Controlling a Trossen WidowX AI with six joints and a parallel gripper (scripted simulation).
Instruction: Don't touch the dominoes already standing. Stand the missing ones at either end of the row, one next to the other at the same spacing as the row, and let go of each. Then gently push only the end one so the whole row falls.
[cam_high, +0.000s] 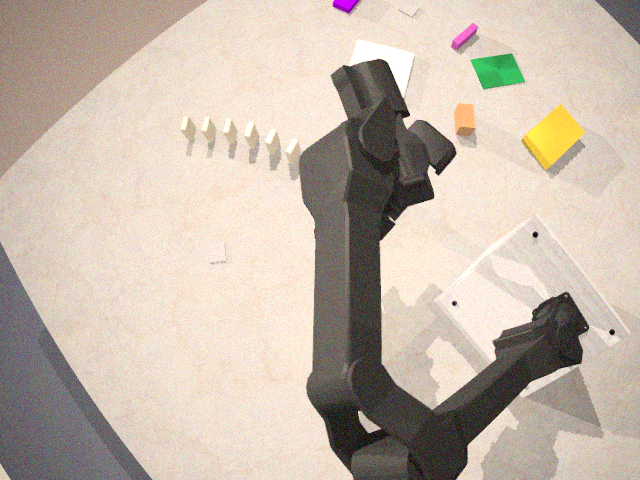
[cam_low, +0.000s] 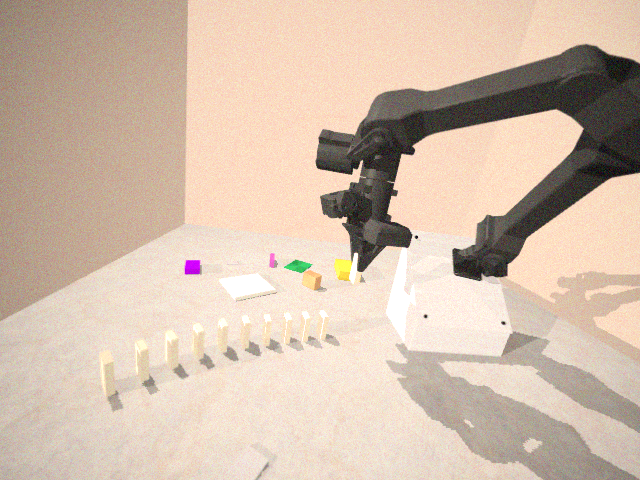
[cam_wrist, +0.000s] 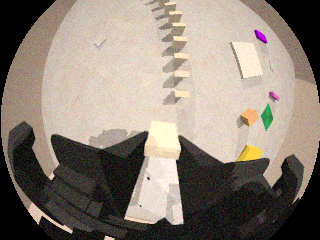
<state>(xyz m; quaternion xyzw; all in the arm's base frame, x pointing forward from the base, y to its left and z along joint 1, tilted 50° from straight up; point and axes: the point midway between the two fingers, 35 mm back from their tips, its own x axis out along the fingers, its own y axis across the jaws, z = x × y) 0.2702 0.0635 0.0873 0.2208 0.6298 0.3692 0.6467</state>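
A curved row of several cream dominoes stands upright; its near end domino (cam_low: 107, 373) and its far end domino (cam_low: 323, 325) (cam_wrist: 181, 94) are in view, while the arm hides part of the row in the top view. My gripper (cam_low: 360, 262) (cam_wrist: 162, 138) is shut on a cream domino (cam_low: 354, 269) (cam_wrist: 163, 137), held raised and roughly upright above the table, beyond the far end of the row and apart from it. The arm hides the fingers and the held domino in the top view.
A white box (cam_high: 501, 289) (cam_low: 454, 330) stands right of the gripper. A white slab (cam_low: 247, 286) (cam_wrist: 246, 60), orange block (cam_high: 464, 119), yellow block (cam_high: 555, 135), green sheet (cam_high: 497, 71), pink bar (cam_high: 464, 36) and purple block (cam_low: 192, 267) lie behind. A thin pale tile (cam_high: 218, 253) lies in front.
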